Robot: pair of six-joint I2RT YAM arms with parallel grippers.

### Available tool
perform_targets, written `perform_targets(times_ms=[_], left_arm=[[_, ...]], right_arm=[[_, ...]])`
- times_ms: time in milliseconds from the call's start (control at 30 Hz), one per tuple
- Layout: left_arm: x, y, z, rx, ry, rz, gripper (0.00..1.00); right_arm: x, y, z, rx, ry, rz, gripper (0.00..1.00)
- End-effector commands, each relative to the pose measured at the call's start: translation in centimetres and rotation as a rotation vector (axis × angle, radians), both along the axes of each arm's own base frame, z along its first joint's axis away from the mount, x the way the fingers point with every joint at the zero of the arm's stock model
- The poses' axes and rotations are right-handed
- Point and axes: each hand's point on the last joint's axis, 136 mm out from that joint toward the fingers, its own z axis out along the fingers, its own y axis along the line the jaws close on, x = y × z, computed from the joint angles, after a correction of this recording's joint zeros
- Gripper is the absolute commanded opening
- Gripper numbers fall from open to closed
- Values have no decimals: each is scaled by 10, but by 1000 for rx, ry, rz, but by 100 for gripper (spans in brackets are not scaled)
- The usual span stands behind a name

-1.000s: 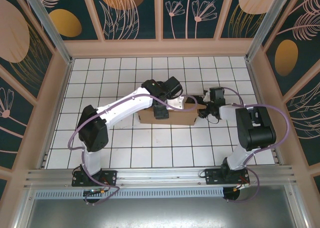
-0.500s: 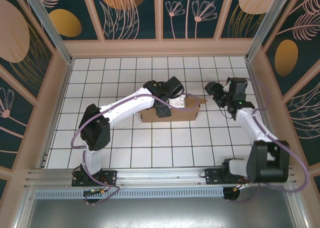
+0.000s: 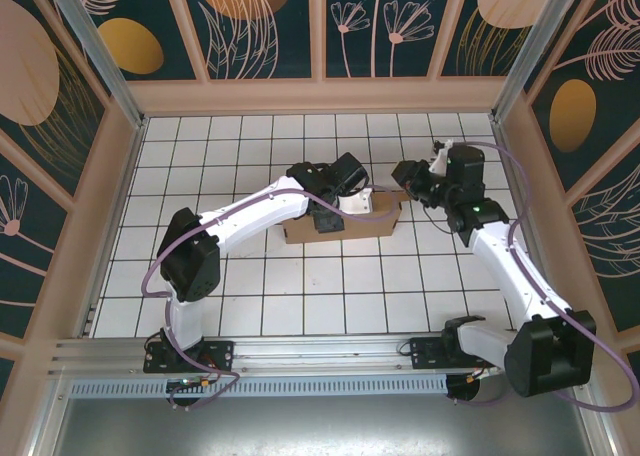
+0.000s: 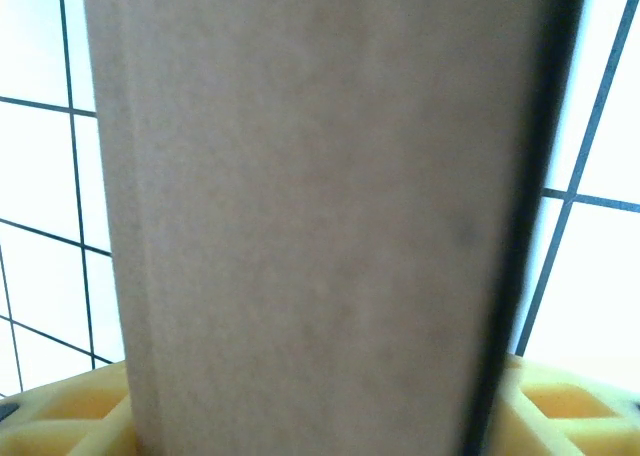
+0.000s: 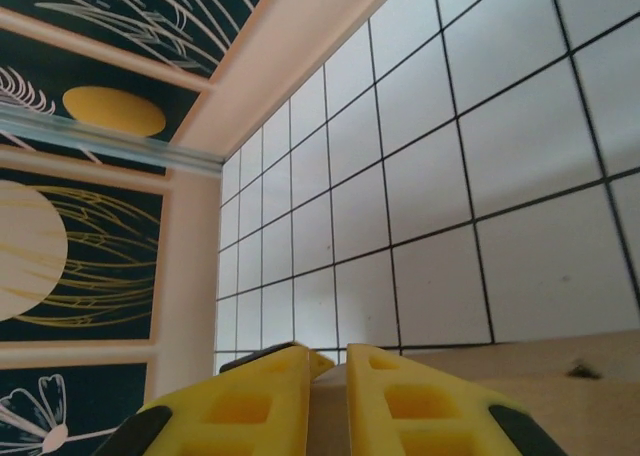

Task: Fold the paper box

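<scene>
White square-tiled worktop (image 3: pixel 250 296) with dark grid lines, walled by teal panels (image 3: pixel 290 56) bearing floral line motifs. Item: plain brown matte cardboard paper box (image 3: pixel 365 226), a long flat-sided rectangular form lying mid-worktop. Left end effector (image 3: pixel 322 219), pocketed yellow fingers (image 4: pixel 570 411) set wide, clasps the box across its width. Right end effector (image 5: pixel 330 401), fingers almost together, is empty, near the box's right end.
</scene>
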Motion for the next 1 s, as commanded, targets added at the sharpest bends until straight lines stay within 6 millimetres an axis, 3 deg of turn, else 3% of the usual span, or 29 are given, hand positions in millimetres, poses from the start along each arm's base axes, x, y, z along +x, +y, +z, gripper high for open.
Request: perform_targets(times_ms=[0,200,367,567,667,700,967], left_arm=[[-7,12,-37,69,75,19,63],[-7,11,-40,66,80,18,64],[1,6,-36,46,44,33,66],[12,8,-19,28,-26,61,73],[14,5,-1,-32,-63,75,84],[15,2,8,-67,-78,79,97],[8,-8,70,-336,-151,121,99]], right_arm=[[-7,10,-18,14,60,25,18],[-17,22,-51,-20,118,41,18],[-18,16,-82,-70,167,3,18],[-15,11,-96,-88,185,-37,18],[-13,9,-99,-90,190,-51,18],[-13,9,-99,-89,192,-55,19],[-14,9,-97,-84,182,-64,21]])
